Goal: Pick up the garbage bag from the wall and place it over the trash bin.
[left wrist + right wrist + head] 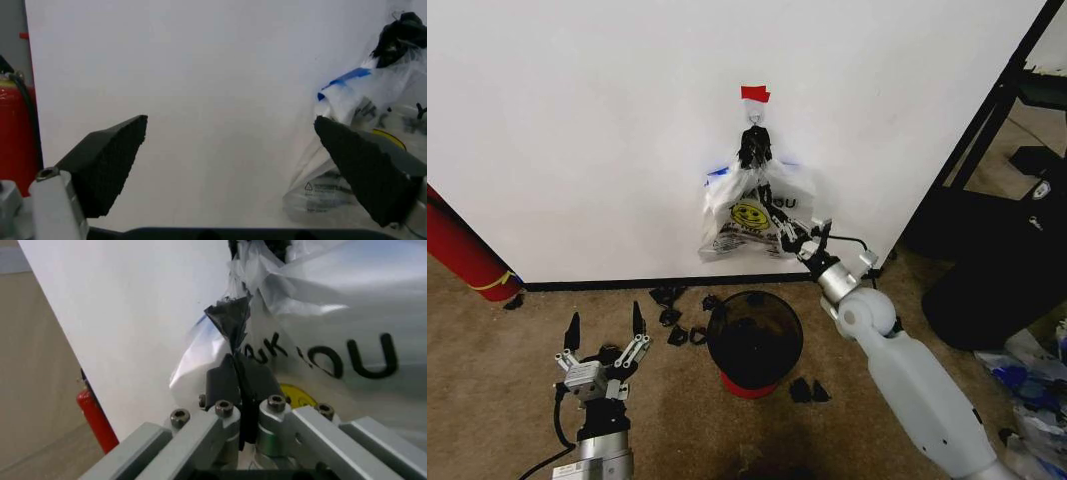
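The garbage bag (pixel 756 148) hangs from a hook on the white wall (pixel 587 130) under a bit of red tape (pixel 755 93). It is bunched dark at the top, with thin crinkly film and a blue patch (pixel 343 80) lower down. A white "THANK YOU" smiley bag (pixel 749 215) hangs with it. My right gripper (pixel 779 222) reaches up to the bags and is shut (pixel 239 372) on a dark strip of the garbage bag's film (pixel 231 322). The black trash bin (pixel 714 332) with a red base stands on the carpet below. My left gripper (pixel 605 325) waits open, low and left of the bin (pixel 231 120).
A red cylinder (pixel 462 250) leans at the wall's left end. Small black pieces (pixel 672 312) lie on the carpet around the bin. A black frame (pixel 992 115) and a dark bulky thing (pixel 997 275) stand to the right, with plastic clutter (pixel 1032 375) at the lower right.
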### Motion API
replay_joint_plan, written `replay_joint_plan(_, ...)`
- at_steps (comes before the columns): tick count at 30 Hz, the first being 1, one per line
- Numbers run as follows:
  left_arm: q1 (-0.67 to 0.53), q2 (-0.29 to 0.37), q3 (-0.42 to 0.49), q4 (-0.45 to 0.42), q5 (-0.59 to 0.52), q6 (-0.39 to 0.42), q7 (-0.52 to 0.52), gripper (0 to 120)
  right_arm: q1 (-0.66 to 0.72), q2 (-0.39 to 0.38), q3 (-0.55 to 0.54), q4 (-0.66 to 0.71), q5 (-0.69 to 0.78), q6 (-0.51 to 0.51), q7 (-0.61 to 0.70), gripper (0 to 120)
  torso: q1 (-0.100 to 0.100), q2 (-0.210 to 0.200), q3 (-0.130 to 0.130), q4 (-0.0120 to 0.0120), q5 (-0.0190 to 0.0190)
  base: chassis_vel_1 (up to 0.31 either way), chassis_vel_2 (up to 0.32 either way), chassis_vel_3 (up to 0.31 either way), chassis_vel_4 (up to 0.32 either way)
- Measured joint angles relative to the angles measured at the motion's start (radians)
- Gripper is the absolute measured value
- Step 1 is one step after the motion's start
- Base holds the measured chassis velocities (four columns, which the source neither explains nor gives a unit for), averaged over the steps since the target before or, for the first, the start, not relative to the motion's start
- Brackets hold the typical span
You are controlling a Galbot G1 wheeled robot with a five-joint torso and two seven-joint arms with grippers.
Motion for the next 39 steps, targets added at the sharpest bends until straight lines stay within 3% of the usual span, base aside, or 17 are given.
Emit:
replay_joint_plan(21, -0.005, 0.017, 0.018, 0.005, -0.002, 0.002, -0.001, 99, -0.283, -0.022, 0.112, 0.222, -0.062, 0.033, -0.036, 0, 0.0, 0.0, 0.0, 0.0001, -0.0001, 0.0, 0.0, 0.0, 0.0)
replay_joint_plan(39, -0.004, 0.035, 0.027, -0.007, -0.012, 0.002, -0.002, 99, -0.476, -0.018, 0.159, 0.32, -0.131, 0.091, -0.052, 0, 0.0, 0.0, 0.0, 0.0, -0.0001, 0.0, 0.0, 0.0, 0.0)
